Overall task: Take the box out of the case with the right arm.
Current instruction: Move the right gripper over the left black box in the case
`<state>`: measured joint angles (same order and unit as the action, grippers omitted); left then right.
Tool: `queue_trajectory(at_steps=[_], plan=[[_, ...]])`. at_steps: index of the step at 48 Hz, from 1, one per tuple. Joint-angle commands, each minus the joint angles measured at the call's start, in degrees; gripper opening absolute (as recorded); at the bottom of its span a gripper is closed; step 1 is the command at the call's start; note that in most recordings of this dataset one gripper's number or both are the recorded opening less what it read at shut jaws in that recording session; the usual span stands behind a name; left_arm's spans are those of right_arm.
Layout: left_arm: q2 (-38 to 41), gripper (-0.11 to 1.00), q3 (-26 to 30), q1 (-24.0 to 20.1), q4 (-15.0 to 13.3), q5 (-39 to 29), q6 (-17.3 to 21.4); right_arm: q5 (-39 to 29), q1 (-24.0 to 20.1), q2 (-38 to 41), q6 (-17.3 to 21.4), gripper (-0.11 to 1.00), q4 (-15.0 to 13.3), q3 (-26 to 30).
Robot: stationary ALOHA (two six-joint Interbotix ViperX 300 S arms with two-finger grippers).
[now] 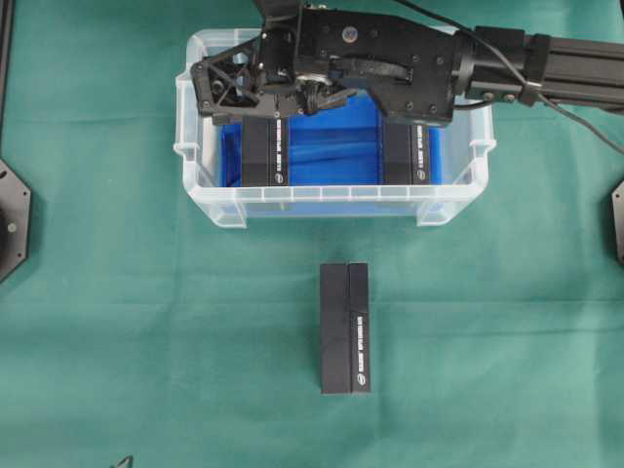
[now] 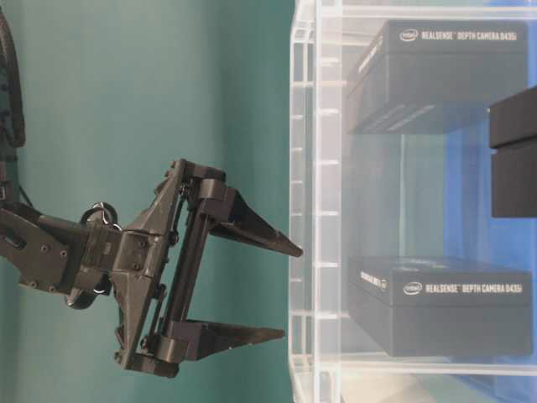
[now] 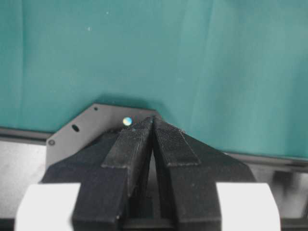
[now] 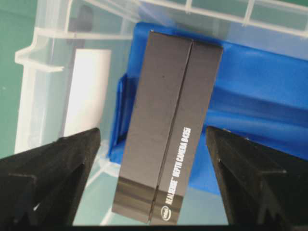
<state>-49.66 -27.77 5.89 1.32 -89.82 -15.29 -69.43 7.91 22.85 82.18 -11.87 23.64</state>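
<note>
The box [image 4: 166,130] you want lies inside the case [image 1: 219,200], on its blue bottom, at the left end in the overhead view. A second black box [image 1: 407,151] lies at the right end of the same case, apart from the first.

Your right pincer [image 4: 154,187] is spread wide and holds nothing. In the right wrist view its two fingers [image 4: 53,178] stand on both sides of the box, with free space between each finger and the box, so nothing is touched. In the overhead view the right arm [image 1: 546,63] reaches in from the right over the case, and the pincer hangs above the left box.

A third black box [image 1: 345,327] lies on the green table [image 1: 117,322], in front of the case and well apart from it.

Your left pincer [image 3: 153,144] is clenched, fingers together, empty, over the bare table.
</note>
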Motion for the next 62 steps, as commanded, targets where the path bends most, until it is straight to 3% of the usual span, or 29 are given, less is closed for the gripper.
queue_trajectory(at_steps=[1,62], plan=[[0.26,0.0,0.53,0.09,0.18,0.18,0.09,0.53,0.09,-1.41,-0.79,0.94,0.09,1.32],[0.18,0.0,0.35,0.18,0.18,0.18,0.0,0.44,-0.09,-1.05,0.88,0.95,1.41,1.23]])
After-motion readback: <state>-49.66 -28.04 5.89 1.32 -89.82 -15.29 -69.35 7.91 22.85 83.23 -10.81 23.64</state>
